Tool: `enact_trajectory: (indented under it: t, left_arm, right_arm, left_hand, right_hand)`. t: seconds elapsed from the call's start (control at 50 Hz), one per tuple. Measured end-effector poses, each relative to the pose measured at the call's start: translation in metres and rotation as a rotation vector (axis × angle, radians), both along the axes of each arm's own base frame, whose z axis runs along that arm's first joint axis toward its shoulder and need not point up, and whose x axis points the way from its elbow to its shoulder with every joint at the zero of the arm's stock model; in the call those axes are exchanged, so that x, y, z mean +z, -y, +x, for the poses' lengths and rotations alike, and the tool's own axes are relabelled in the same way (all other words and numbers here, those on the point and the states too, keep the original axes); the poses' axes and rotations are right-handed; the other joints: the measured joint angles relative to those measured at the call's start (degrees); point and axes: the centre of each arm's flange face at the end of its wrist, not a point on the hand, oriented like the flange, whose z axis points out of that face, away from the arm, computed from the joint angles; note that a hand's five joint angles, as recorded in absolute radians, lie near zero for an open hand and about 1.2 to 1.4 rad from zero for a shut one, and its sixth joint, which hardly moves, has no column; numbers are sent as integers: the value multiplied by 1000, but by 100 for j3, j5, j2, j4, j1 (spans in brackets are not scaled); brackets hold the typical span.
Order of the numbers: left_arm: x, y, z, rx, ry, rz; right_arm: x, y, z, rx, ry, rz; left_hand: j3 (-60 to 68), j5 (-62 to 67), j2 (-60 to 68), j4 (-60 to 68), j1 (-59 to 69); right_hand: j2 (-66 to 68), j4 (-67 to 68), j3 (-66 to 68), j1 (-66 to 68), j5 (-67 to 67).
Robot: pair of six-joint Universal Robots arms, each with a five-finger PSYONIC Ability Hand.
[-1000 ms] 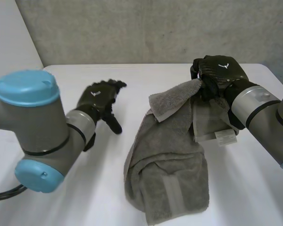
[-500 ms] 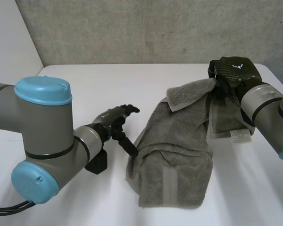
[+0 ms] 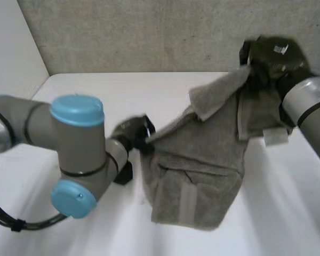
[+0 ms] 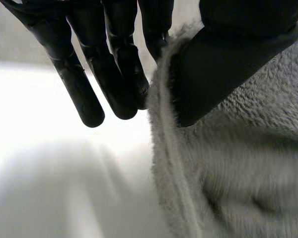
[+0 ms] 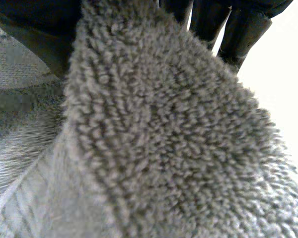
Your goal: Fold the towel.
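From the head view, the grey terry towel is stretched between both hands above the white table. Its bunched lower part rests on the table toward the near edge, right of the middle. The right hand holds one corner raised near the table's far right corner. The left hand sits at the towel's left edge, near the middle of the table. A flat woven band crosses the lower fold, and a small white label hangs from the raised part below the right hand.

The wrist views show the grips, which the head view does not make clear. In the left wrist view the black thumb presses on the towel's fuzzy face. The hemmed edge is nipped between it and the nearest of the smooth, straight fingers.

In the right wrist view a thick fold of coarse, looped pile passes between the thumb and the fingers, which clamp it. A thinner, flat-woven strip lies beside the thumb.
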Motion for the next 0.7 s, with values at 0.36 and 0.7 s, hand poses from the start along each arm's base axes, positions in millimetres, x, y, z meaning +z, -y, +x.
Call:
enact_trajectory:
  t: [0.36,0.7]
  left_arm:
    - [138,-5,22,65,-36,-531]
    - [-41,-68,41,-99,244,-106]
  right_arm:
    - [33,40,7,204,142,-247]
    - [-143,38,-28,265,-354,455]
  left_hand:
    - [140,147,138,143,124]
    - [143,148,142,150,125]
  right_hand:
    - [54,0,55,21,0]
    - [-4023,-4239,-4062,-4204,-4261]
